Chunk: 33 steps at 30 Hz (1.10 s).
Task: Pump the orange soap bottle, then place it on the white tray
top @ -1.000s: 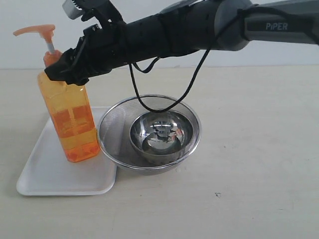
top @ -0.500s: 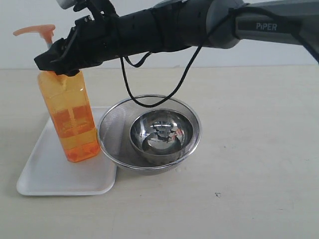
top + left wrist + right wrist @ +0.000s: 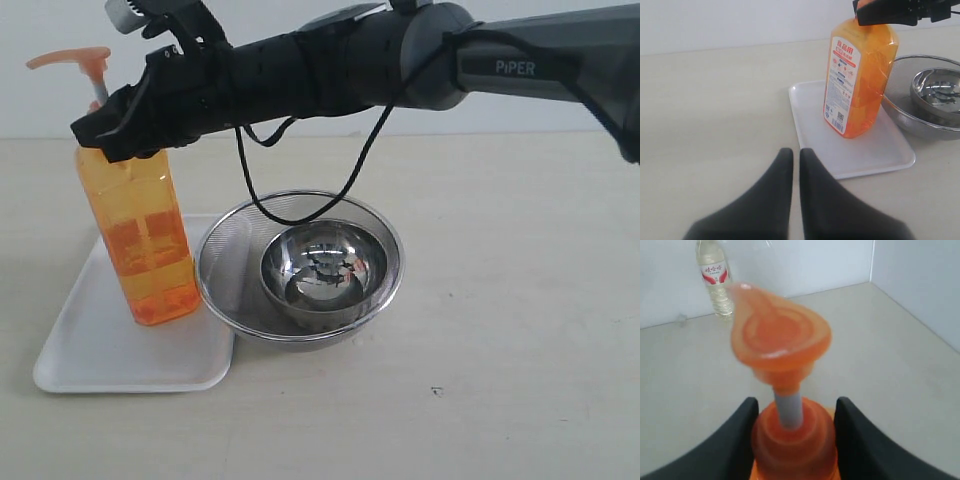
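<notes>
The orange soap bottle stands upright on the white tray, toward the tray's right half. Its pump head is raised on the white stem. My right gripper reaches across from the right and sits at the bottle's neck. In the right wrist view its black fingers press on both sides of the orange collar, below the pump head. My left gripper is shut and empty, high over the bare table short of the tray and the bottle.
A steel mesh strainer with a steel bowl inside touches the tray's right edge. A black cable hangs from the right arm over the strainer. A clear bottle with a red label stands far off by the wall.
My right gripper has stayed at the bottle's collar and its jaws have narrowed. The bottle has stayed in place on the tray.
</notes>
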Motion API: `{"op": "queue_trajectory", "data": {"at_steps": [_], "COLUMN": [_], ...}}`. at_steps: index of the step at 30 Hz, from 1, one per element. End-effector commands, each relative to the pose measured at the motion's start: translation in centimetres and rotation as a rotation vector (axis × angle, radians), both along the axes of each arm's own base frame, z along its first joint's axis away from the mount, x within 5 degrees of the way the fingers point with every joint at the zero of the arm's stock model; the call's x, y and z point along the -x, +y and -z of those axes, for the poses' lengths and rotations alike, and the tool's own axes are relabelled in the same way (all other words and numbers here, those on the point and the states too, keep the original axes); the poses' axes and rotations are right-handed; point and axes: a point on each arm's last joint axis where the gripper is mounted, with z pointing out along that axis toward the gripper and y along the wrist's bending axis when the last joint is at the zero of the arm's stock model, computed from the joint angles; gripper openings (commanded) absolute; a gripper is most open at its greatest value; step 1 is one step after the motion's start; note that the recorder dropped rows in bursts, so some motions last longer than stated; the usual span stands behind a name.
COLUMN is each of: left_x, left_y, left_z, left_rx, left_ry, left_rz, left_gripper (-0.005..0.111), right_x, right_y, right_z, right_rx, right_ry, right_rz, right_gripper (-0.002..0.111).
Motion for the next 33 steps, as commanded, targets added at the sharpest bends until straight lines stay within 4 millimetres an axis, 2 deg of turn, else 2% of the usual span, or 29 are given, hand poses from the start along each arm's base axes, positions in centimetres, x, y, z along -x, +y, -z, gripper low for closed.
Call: {"op": "queue_trajectory", "data": {"at_steps": [1, 9, 20, 33], "left_x": [0.0, 0.0, 0.0, 0.0], "left_y": [0.0, 0.0, 0.0, 0.0], "left_z": [0.0, 0.0, 0.0, 0.0], "left_rx": [0.001, -0.001, -0.001, -0.007], "left_ry": [-0.013, -0.013, -0.011, -0.012], "left_rz": [0.008, 0.009, 0.008, 0.011], "left_gripper": [0.005, 0.005, 0.005, 0.005], "right_x": [0.1, 0.6, 2.3, 2.2], "right_y": [0.3, 1.6, 4.0, 3.9], "right_z": [0.4, 0.5, 0.6, 0.6], "right_rx": [0.003, 0.007, 0.032, 0.026], "right_ry": [0.019, 0.039, 0.006, 0.036], "right_rz": [0.008, 0.104, 0.225, 0.261], "right_gripper": [0.0, 0.0, 0.0, 0.0]}}
